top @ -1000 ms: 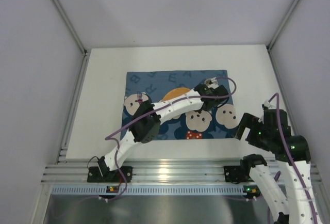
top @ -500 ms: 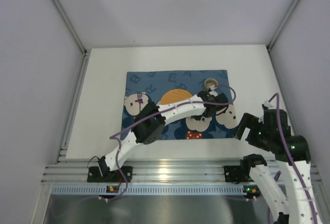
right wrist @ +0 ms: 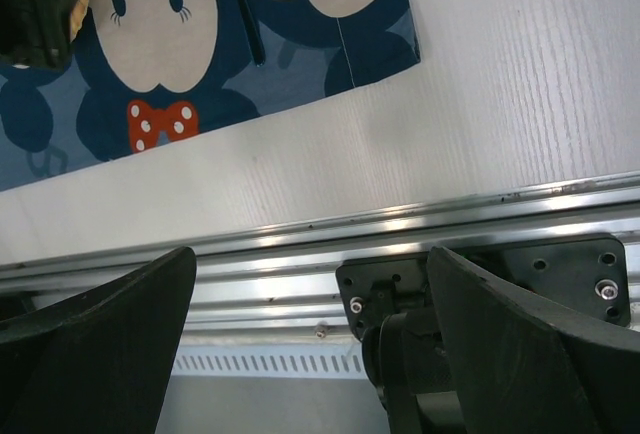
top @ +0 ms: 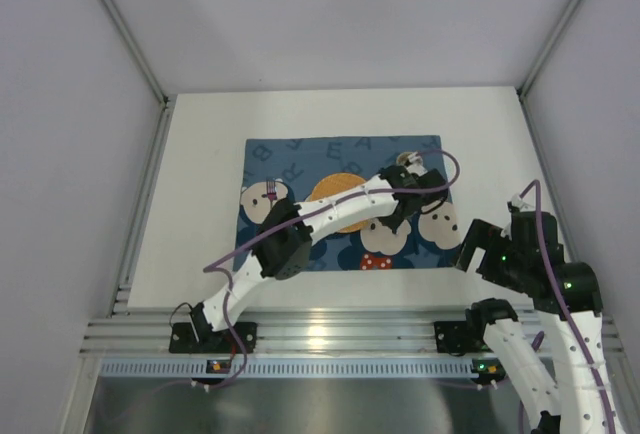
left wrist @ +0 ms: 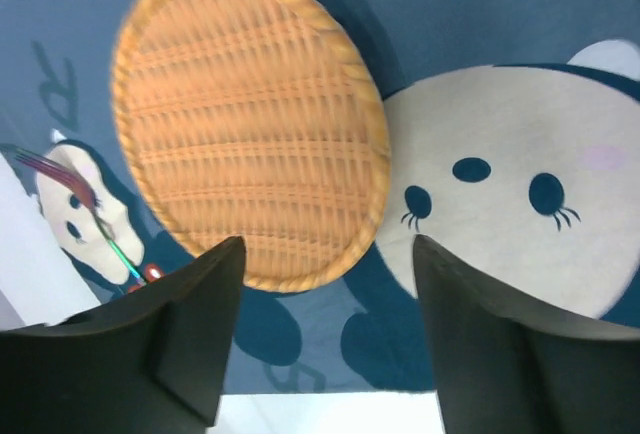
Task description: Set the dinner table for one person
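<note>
The white dinner table (top: 200, 154) carries a dark-blue cartoon-mouse placemat (top: 270, 159). On the mat lie a round woven orange plate (top: 340, 185) (left wrist: 250, 124) and a fork (top: 272, 191) (left wrist: 75, 204) to its left. My left gripper (top: 412, 172) (left wrist: 325, 254) hangs over the mat's back right part, open, with the plate's edge and mat between its fingers. A small pale round thing (top: 406, 158) shows just behind the hand in the top view; the wrist view does not show it. My right gripper (top: 470, 249) (right wrist: 310, 264) is open and empty above the table's near right edge.
A ribbed silver rail (top: 320, 334) (right wrist: 300, 244) runs along the near edge, with both arm bases bolted on it. Grey walls close in the left, back and right sides. The left arm's links lie across the mat's middle.
The left gripper's jaws have gone from nearly shut to open. It drew back a little, baring the small round thing on the mat, then came forward over it again. The right arm has not moved.
</note>
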Tool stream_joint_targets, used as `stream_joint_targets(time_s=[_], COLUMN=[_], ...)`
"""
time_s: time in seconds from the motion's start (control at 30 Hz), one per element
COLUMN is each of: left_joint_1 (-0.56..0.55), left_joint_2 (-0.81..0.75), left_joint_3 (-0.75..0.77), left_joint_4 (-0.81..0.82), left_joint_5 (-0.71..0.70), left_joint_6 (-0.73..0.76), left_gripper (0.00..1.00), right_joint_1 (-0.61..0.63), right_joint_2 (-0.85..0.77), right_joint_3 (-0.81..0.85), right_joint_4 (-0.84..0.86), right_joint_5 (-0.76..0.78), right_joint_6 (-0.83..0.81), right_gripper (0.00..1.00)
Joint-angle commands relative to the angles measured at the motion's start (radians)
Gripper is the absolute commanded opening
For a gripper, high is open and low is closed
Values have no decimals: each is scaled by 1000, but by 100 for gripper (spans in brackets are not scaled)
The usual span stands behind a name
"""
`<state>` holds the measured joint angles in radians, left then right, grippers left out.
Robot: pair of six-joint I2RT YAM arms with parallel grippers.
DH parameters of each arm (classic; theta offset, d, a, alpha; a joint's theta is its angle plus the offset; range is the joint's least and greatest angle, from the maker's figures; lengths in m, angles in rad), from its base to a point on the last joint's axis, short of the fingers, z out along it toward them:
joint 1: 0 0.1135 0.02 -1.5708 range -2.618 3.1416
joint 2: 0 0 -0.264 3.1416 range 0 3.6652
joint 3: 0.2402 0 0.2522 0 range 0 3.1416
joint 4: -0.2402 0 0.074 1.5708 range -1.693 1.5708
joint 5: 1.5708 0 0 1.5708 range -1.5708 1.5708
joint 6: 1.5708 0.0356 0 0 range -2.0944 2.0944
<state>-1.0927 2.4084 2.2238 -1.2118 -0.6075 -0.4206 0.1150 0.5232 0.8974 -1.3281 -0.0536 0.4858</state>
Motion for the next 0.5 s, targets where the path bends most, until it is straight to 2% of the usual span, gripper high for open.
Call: stream_joint_targets(time_s=[0.0,0.07,0.1,0.17,0.2,0.23,0.27,0.3,0.33,0.37,0.4,0.43,0.47], left_joint_1=[17,48,63,127,158,234,281,322,361,393,396,395,407], left_joint_2=[-249,-339,-442,-564,-706,-789,-881,-1081,-1185,-1286,-1466,-1543,-1603], left_joint_3=[56,-52,-108,-315,-402,-596,-716,-843,-1120,-1262,-1406,-1537,-1748], left_joint_4=[-55,-13,48,136,284,367,496,626,931,1094,1264,1552,1668], left_joint_5=[-34,-35,-44,-103,-106,-66,-37,7,40,40,29,26,20], left_joint_6=[-40,-15,-3,29,51,98,127,161,252,320,471,523,570], left_gripper=[76,77,77,78,77,77,77,77,77,78,87,90,87], right_joint_1=[11,9,11,9,9,9,9,9,11,11,9,9,9], right_joint_2=[-3,-3,-5,-6,-8,-9,-9,-9,-14,-18,-22,-26,-34], right_joint_3=[25,21,23,23,21,17,15,11,11,8,5,3,3], right_joint_4=[-11,-8,-6,3,7,16,23,30,47,58,70,96,110], right_joint_5=[12,9,6,-11,-17,-26,-50,-66,-81,-113,-133,-152,-199], right_joint_6=[-23,-24,-24,-29,-29,-32,-32,-35,-36,-38,-39,-39,-38], right_gripper=[100,100,100,100,100,100,100,100,100,100,100,100,100])
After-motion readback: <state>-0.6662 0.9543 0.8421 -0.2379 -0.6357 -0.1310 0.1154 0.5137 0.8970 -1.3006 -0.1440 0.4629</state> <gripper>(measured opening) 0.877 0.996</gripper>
